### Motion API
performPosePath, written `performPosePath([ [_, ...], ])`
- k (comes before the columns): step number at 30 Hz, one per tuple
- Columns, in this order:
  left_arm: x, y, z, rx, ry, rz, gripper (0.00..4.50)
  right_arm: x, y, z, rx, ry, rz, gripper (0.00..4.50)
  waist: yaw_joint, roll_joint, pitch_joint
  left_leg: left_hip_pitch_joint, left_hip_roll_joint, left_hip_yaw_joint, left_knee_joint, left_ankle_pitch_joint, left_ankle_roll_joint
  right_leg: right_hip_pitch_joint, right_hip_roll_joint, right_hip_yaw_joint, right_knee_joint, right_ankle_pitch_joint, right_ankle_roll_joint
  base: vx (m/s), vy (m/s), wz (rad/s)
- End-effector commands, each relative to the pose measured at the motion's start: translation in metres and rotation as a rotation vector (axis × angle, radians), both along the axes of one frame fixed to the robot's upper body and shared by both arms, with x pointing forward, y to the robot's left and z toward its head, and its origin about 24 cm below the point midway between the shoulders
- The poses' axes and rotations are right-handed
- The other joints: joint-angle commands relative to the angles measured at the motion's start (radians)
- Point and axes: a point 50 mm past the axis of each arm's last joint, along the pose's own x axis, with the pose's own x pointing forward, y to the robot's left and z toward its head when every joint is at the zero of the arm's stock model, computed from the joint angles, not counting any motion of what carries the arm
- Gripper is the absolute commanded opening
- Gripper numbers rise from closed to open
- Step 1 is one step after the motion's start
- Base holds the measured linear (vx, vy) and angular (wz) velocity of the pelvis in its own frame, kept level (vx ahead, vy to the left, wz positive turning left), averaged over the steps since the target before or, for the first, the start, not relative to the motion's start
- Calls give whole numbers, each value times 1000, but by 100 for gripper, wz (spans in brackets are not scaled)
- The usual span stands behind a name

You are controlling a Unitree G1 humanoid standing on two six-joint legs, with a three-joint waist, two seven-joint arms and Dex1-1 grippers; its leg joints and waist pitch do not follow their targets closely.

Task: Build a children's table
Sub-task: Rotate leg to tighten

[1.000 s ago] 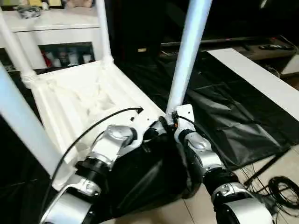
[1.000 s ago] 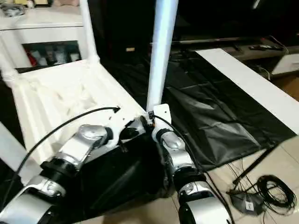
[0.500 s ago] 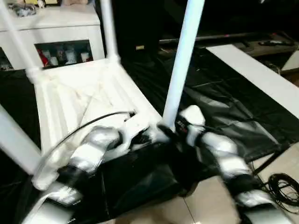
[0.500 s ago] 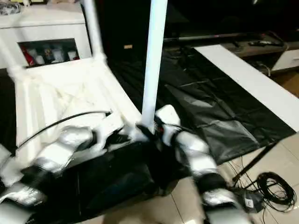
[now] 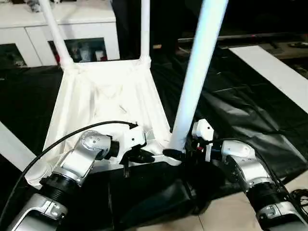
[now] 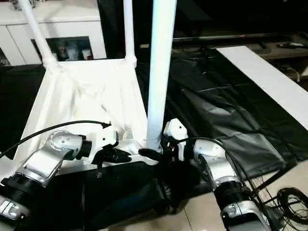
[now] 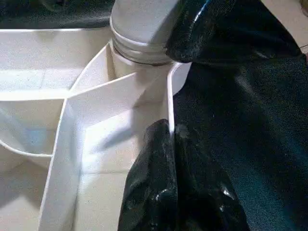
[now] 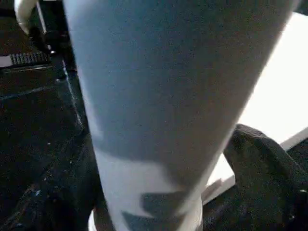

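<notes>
The children's table (image 5: 103,98) lies upside down on the black sheet, its white legs pointing up. The near right leg (image 5: 197,72) stands in its corner socket. My right gripper (image 5: 180,147) is open around the base of that leg. One black finger (image 8: 260,163) stands a little off the leg and another finger (image 5: 172,154) curls across its front. My left gripper (image 5: 147,156) is shut on the thin rim (image 7: 169,103) of the top, just beside that socket. Two far legs (image 5: 144,29) rise at the back corners and another leg (image 5: 12,144) crosses at the left.
A white glass-door cabinet (image 5: 72,21) stands behind the table. A long white board (image 5: 274,72) lies on the black sheet (image 5: 240,110) to the right. The sheeted table's front edge is right under my arms, with tiled floor and cables (image 6: 291,199) below on the right.
The whole view has shifted. My right forearm has swung out to the right of the leg, and its jaws stand a little wider. The left gripper stays on the rim.
</notes>
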Motion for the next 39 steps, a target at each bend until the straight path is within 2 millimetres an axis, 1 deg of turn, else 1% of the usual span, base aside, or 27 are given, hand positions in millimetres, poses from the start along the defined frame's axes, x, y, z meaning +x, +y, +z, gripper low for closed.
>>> performPosePath([
  [1,-6,-1,-9,53,52,-52,0,-4,-4,-4,-51,8,32,392,-6,5,-56,16,36,-10,-65,-245,40,35,-28,26,-50,-153,-237,0,0,0],
  [3,-6,-1,-9,53,53,-53,0,-4,-5,-4,-51,9,35,392,-4,6,-54,17,36,-10,-66,-264,35,34,-29,27,-54,-185,-232,0,0,0],
  [4,-6,-1,-9,54,55,-53,0,-4,-5,-4,-51,12,41,392,-3,5,-54,19,37,-11,-68,-287,25,33,-29,27,-57,-219,-223,0,0,0],
  [7,-6,0,-8,55,58,-54,0,-6,-7,-3,-53,22,71,392,-2,6,-53,20,37,-12,-69,-311,16,31,-30,28,-61,-259,-211,0,0,0],
  [10,-6,2,-8,59,59,-51,0,-7,-9,-3,-60,25,91,392,-1,5,-53,20,37,-12,-69,-305,16,32,-30,28,-60,-253,-210,0,0,0],
  [13,-6,3,-8,62,60,-49,0,-6,-11,-3,-66,27,88,392,-1,3,-56,17,36,-13,-66,-275,22,36,-29,27,-55,-220,-216,0,0,0],
  [14,-6,2,-8,62,62,-50,0,-5,-11,-3,-69,26,79,392,0,5,-56,17,35,-12,-65,-264,26,36,-29,27,-54,-204,-221,0,0,0],
  [16,-6,2,-8,62,62,-50,0,-5,-11,-4,-70,26,76,392,-1,4,-57,17,35,-11,-63,-249,32,37,-29,26,-52,-186,-231,0,0,0],
  [18,-6,2,-8,62,63,-50,0,-5,-11,-4,-69,32,78,392,0,4,-57,17,35,-11,-63,-250,34,37,-28,26,-52,-185,-235,0,0,0],
  [19,-6,2,-8,62,63,-51,0,-5,-12,-5,-74,36,81,366,0,4,-57,17,35,-11,-63,-253,34,37,-28,26,-52,-189,-234,0,0,0],
  [21,-6,2,-8,62,64,-52,0,-6,-12,-7,-77,42,84,366,0,4,-57,17,35,-11,-62,-255,34,37,-28,26,-52,-194,-233,0,0,0],
  [24,-6,2,-9,62,68,-51,0,-6,-12,-9,-79,53,83,328,0,5,-57,18,36,-11,-62,-260,31,37,-29,26,-52,-201,-233,0,0,0],
  [26,-6,2,-9,63,68,-51,0,-6,-12,-9,-76,55,82,323,0,4,-57,18,35,-11,-62,-260,31,37,-28,26,-52,-198,-234,0,0,0],
  [27,-6,2,-9,64,68,-51,0,-5,-11,-9,-73,56,83,308,0,4,-57,17,35,-11,-62,-259,32,37,-28,26,-51,-196,-234,0,0,0],
  [28,-6,2,-9,65,68,-48,0,-5,-11,-8,-71,57,86,308,0,1,-57,17,36,-11,-62,-255,34,37,-28,25,-51,-195,-235,0,0,0],
  [30,-6,2,-9,65,69,-47,0,-5,-11,-8,-71,57,87,287,0,2,-57,17,35,-11,-61,-255,35,37,-29,26,-51,-197,-235,0,0,0],
  [31,-6,3,-9,66,69,-47,0,-4,-10,-8,-70,58,88,282,0,1,-57,17,36,-11,-61,-253,35,38,-29,25,-51,-199,-235,0,0,0],
  [39,-7,4,-10,69,76,-47,0,-4,-8,-10,-71,63,96,272,0,2,-58,17,35,-11,-60,-245,36,38,-29,25,-49,-192,-237,0,0,0],
])
